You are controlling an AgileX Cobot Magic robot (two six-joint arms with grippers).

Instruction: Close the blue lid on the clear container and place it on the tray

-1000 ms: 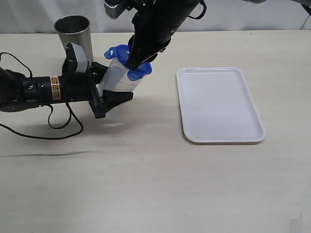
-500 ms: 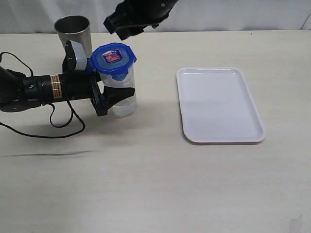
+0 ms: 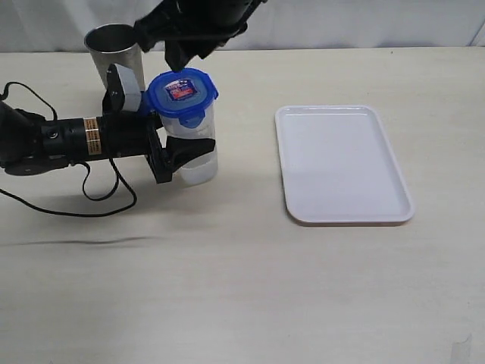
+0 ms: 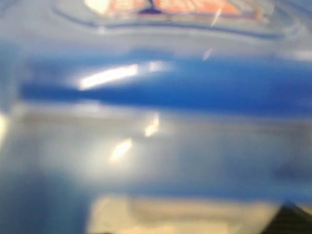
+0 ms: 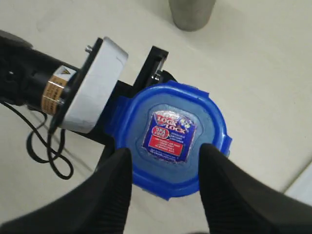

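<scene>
Presently upright at ten o'clock: clear container (image 3: 198, 155), blue lid (image 3: 182, 92) on its rim, clamped in left jaws. Above lid, right jaws apart. Bare worktop (image 3: 242, 174) through to tray (image 3: 341, 163) at three o'clock.

Blue lid (image 3: 198, 97) with a red-and-blue label (image 5: 169, 135) — white tray (image 3: 342, 163), grey cup (image 3: 110, 57).

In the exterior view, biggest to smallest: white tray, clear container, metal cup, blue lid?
flat white rectangular plastic tray
tall clear plastic container
dull grey steel cup and round blue plastic lid: look alike
</scene>
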